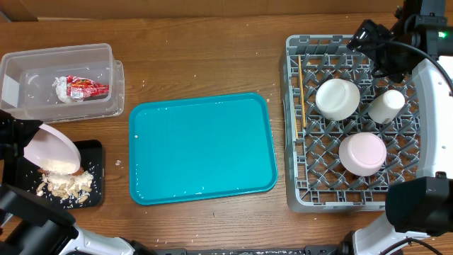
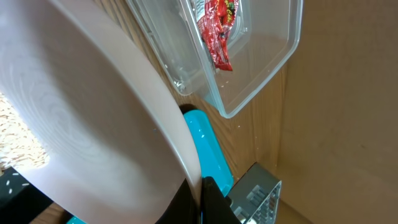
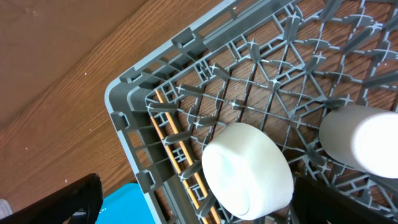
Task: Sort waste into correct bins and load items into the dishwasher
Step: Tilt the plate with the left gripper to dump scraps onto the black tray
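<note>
Overhead: clear tub point(image 1: 28, 67), upper left, holds wrapper point(image 1: 87, 88); black tray point(image 1: 95, 151), scraps point(image 1: 67, 185). My left gripper point(image 2: 198, 200) clamps bowl point(image 1: 51, 150); right gripper point(image 3: 196, 190) wide.

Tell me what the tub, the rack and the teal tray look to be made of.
The tub looks like clear glossy plastic: the wrapper shows through its wall. The rack seems grey moulded plastic, matte, with thin lattice ribs and pegs. The teal tray is probably plastic too, smooth with a soft sheen; its look leaves that open.
</note>
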You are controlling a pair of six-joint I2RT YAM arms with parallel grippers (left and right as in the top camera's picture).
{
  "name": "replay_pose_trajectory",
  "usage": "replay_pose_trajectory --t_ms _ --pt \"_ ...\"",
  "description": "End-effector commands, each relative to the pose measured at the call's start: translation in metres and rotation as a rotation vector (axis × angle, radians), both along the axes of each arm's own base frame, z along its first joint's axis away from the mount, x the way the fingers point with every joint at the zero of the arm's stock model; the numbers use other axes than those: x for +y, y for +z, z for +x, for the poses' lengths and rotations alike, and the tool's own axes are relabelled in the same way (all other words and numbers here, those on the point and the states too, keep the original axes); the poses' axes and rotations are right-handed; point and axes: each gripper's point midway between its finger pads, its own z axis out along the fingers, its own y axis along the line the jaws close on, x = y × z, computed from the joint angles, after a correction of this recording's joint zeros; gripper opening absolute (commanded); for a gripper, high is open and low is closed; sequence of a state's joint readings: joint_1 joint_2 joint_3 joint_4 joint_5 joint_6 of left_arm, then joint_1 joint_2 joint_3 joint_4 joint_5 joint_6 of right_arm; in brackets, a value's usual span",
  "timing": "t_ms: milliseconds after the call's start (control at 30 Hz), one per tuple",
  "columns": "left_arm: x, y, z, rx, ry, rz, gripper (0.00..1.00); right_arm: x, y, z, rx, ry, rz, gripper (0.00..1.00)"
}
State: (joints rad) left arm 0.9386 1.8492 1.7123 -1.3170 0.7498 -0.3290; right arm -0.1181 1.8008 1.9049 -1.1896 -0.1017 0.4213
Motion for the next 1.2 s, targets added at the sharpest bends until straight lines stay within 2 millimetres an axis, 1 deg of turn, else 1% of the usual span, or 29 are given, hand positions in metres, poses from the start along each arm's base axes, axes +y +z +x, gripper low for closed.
replay_pose_trajectory --t_ms 0,67,167,233,433,500,600,700,733,800,867,933,1033,1100,1167 --pt "-0.007 0.023 0.001 -0.084 -0.020 0.009 0.04 0.000 0.004 0.001 -0.014 0.000 0.004 1.00" --pt "-0.004 0.023 0.002 -0.095 -0.017 0.024 0.04 0.000 0.004 0.001 -0.014 0.000 0.004 1.00" --pt "-0.011 0.031 0.004 -0.138 -0.028 -0.021 0.04 0.000 0.004 0.001 -0.014 0.000 0.004 1.00" --pt "-0.012 0.034 0.006 -0.166 -0.035 -0.029 0.04 0.000 0.004 0.001 -0.014 0.000 0.004 1.00" --pt "-0.012 0.032 0.004 -0.151 -0.038 -0.025 0.04 0.000 0.004 0.001 -0.014 0.000 0.004 1.00" --pt "-0.015 0.032 0.002 -0.142 -0.037 -0.042 0.04 0.000 0.004 0.001 -0.014 0.000 0.004 1.00" --pt "-0.013 0.030 0.001 -0.134 -0.035 -0.028 0.04 0.000 0.004 0.001 -0.014 0.000 0.004 1.00" --pt "-0.021 0.037 0.002 -0.172 -0.054 -0.069 0.04 0.000 0.004 0.001 -0.014 0.000 0.004 1.00" --pt "-0.021 0.039 0.004 -0.192 -0.066 -0.058 0.04 0.000 0.004 0.001 -0.014 0.000 0.004 1.00" --pt "-0.014 0.035 0.005 -0.181 -0.063 -0.016 0.04 0.000 0.004 0.001 -0.014 0.000 0.004 1.00" --pt "-0.017 0.035 0.002 -0.165 -0.049 -0.049 0.04 0.000 0.004 0.001 -0.014 0.000 0.004 1.00" --pt "-0.020 0.039 0.002 -0.193 -0.069 -0.054 0.04 0.000 0.004 0.001 -0.014 0.000 0.004 1.00" --pt "-0.010 0.033 0.002 -0.169 -0.057 -0.004 0.04 0.000 0.004 0.001 -0.014 0.000 0.004 1.00" --pt "-0.016 0.034 -0.001 -0.156 -0.044 -0.050 0.04 0.000 0.004 0.001 -0.014 0.000 0.004 1.00" --pt "-0.017 0.035 -0.001 -0.168 -0.055 -0.048 0.04 0.000 0.004 0.001 -0.014 0.000 0.004 1.00"
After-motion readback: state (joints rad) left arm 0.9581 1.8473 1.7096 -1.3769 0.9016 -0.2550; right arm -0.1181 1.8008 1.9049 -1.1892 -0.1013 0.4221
